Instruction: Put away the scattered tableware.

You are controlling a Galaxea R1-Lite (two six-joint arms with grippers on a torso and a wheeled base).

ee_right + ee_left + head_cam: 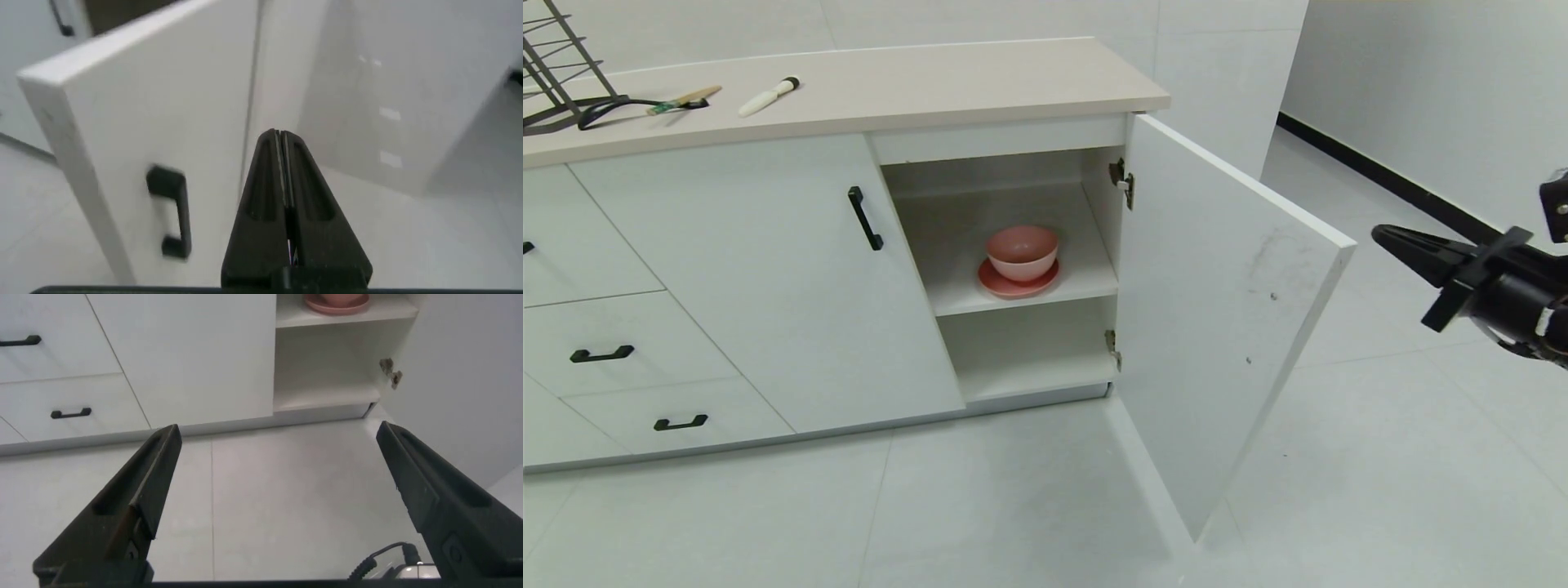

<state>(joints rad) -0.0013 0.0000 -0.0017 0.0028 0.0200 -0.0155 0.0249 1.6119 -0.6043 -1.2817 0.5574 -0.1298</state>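
A pink bowl [1022,251] rests on a pink plate [1018,282] on the middle shelf of the open cabinet [1013,196]; the plate's rim [337,304] also shows in the left wrist view. The cabinet door [1217,310] stands swung open to the right. My right gripper [1390,238] is shut and empty, hovering to the right of the door's outer face, near its black handle [173,211]. My left gripper [278,449] is open and empty, well above the floor in front of the cabinet.
On the countertop [915,82] lie a white-handled utensil [768,96], a small brush [685,100] and a wire rack [556,73]. Drawers with black handles [601,354] fill the cabinet's left side. Grey tiled floor [1013,506] lies open in front.
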